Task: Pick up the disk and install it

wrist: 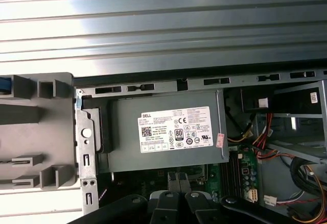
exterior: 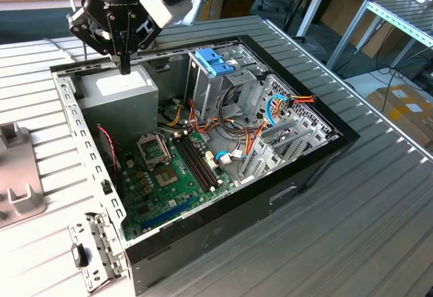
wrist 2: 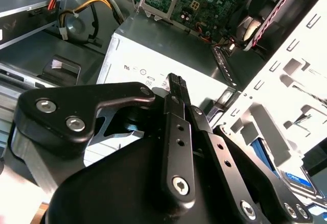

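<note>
My gripper hangs over the grey power supply at the back corner of the open computer case, on the exterior view's left. Its two black fingers are pressed together with nothing between them, as the first wrist view shows at the gripper above the labelled power supply. A flat piece with a light-blue edge, apparently the disk, lies outside the case wall on a grey fixture, mostly hidden by my gripper.
Inside the case are the green motherboard, a metal drive cage topped by a blue plastic piece with two tabs, and bundles of red, orange and blue cables. The case stands on a ribbed metal table.
</note>
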### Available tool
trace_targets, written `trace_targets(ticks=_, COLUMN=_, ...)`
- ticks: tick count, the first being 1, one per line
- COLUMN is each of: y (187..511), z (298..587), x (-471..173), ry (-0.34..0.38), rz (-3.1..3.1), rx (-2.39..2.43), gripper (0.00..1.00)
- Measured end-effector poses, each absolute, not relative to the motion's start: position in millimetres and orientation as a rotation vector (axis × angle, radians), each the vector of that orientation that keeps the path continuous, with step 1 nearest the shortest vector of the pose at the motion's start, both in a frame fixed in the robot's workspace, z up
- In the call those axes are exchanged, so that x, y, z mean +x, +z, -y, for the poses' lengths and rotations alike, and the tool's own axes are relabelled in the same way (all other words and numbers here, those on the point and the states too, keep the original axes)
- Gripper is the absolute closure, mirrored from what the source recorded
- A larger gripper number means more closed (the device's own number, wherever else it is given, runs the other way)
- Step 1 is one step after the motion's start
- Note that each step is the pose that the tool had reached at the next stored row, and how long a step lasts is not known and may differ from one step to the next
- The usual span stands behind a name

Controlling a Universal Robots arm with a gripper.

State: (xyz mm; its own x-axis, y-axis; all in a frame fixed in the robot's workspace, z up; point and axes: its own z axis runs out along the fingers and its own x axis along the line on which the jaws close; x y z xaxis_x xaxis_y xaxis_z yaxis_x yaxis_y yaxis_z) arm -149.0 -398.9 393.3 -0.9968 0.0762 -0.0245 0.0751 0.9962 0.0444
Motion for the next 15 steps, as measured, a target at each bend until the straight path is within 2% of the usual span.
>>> trace_targets(ticks=15, y=393.3, z=398.9, x=-155.3, ry=0.068, rz=-3.112, rx=0.118, gripper=0.89)
